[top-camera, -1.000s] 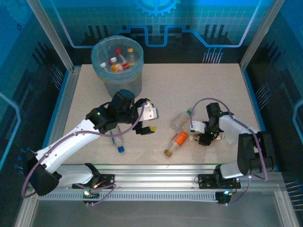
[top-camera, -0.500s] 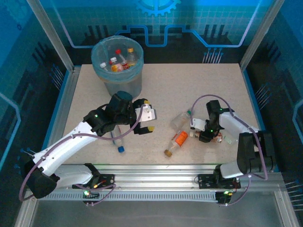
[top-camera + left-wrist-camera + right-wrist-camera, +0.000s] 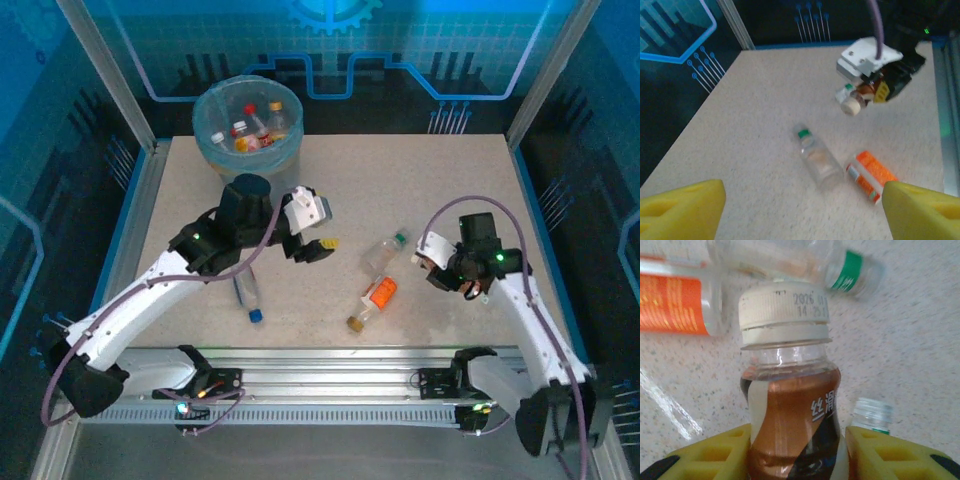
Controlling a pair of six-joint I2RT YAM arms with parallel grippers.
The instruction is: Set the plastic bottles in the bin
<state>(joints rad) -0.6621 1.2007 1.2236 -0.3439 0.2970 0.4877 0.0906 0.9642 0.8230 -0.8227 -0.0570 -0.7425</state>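
We're looking down at the big speckled beige surface [image 3: 450,180], which is taking up most of the top view. The pale-blue bin [image 3: 283,172] is standing upright at its far left corner. A handful of plastic bottles [image 3: 250,125] are already lying inside it, with red, white and orange caps showing through the open top.

The left arm [image 3: 150,290] is stretching from the near left edge toward the bin, its black wrist joint hanging just in front of the bin wall. The left pincer [image 3: 802,210] is gaping wide and gripping nothing, and it's facing across the surface toward the right arm [image 3: 530,320], which is reaching in along the right side.

The right pincer [image 3: 447,275] is clamping a brown-labelled bottle [image 3: 790,415] between its yellow pads [image 3: 710,452], the cream cap pointing at the loose bottles in the middle. Right beside it a smaller clear cap with a green ring [image 3: 870,415] is poking up by the other pad, and we can't tell if that one's being gripped too.

Between the two pincers a clear bottle with a green cap [image 3: 382,252] is lying on its side. An orange-labelled bottle [image 3: 372,300] is lying just nearer the arm bases, close to it, though we can't tell if they're touching. Over on the left, a clear bottle with a blue cap [image 3: 247,295] is lying partly under the left arm, cap pointing at the near edge
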